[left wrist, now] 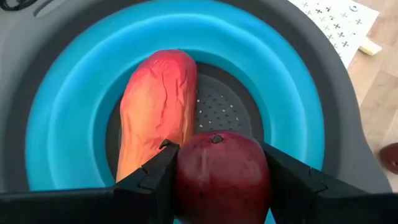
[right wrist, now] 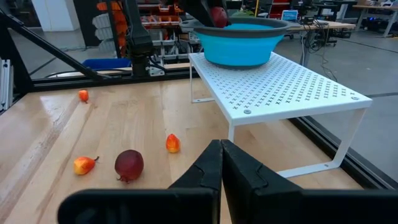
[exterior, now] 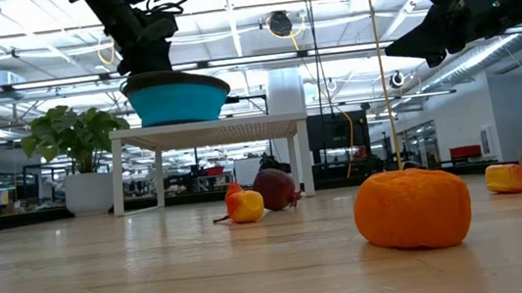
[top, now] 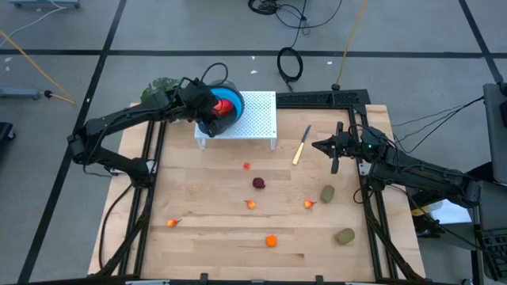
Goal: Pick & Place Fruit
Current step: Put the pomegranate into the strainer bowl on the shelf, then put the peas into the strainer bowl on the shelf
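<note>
The left gripper (left wrist: 221,180) hangs over the blue bowl (left wrist: 68,106), its two dark fingers clamped on a dark red ball (left wrist: 221,177), which sits between them at about the level of the bowl's rim. A longer red-orange piece (left wrist: 155,106) already lies inside the bowl, below the held ball. The bowl stands on a white perforated rack (top: 257,115) at about 12 o'clock on the wooden surface (top: 206,245), seen from above.

The right gripper (right wrist: 221,165) waits in the air near the surface's 3 o'clock edge, its fingers pressed together and holding nothing. A slim pale-handled knife (top: 301,145) lies between it and the rack.

The rest of the fruit is scattered over the surface. A second dark red ball (top: 259,183) lies near the centre, with a tiny orange-red bit (top: 246,166) just toward 12 o'clock from it and another (top: 251,204) just toward 6 o'clock. A further bit (top: 309,204) lies toward 4 o'clock and one more (top: 173,222) toward 8 o'clock. An orange ball (top: 271,241) rests near 6 o'clock. Two olive-brown ovals lie on the right half, one (top: 327,193) beside the 4 o'clock bit and the other (top: 344,236) at about 5 o'clock. A green leafy plant (top: 158,87) shows beyond the surface at 11 o'clock.
</note>
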`<state>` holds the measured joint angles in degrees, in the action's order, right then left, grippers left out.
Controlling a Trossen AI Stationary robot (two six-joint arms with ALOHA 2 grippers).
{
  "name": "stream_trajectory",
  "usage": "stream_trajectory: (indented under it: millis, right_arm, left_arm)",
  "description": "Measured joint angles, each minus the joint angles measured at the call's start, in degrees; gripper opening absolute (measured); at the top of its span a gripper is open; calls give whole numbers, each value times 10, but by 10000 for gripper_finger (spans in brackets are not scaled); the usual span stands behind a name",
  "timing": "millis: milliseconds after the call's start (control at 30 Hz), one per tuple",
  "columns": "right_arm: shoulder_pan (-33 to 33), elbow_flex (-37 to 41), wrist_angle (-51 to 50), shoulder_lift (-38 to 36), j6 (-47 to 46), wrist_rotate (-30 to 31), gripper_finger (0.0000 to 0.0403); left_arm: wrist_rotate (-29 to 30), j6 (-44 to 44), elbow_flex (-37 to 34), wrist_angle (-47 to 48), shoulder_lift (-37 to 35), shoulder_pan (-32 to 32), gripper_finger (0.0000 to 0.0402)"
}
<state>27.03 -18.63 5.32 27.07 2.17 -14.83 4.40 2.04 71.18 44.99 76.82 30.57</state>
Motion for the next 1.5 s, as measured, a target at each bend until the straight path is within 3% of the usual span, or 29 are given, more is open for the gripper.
stream_trajectory:
  millis: [300, 667, 833, 1033, 1367, 1500]
  right_arm:
    - [0, 0, 0, 0, 0, 0, 0]
    - [0, 0, 0, 0, 0, 0, 0]
    - [0, 0, 0, 0, 0, 0, 0]
    - [0, 0, 0, 0, 0, -2, 0]
    - [0, 0, 0, 0, 0, -3, 0]
    - [-1, 0, 0, 0, 0, -4, 0]
  left_arm:
    - [0, 0, 0, 0, 0, 0, 193]
    - [1, -25, 2, 0, 0, 0, 264]
    - [22, -61, 73, 2, 0, -8, 273]
    - [22, -31, 142, -15, -1, -62, 234]
    - [24, 88, 130, -54, 0, -189, 107]
    - [64, 130, 119, -62, 1, -249, 57]
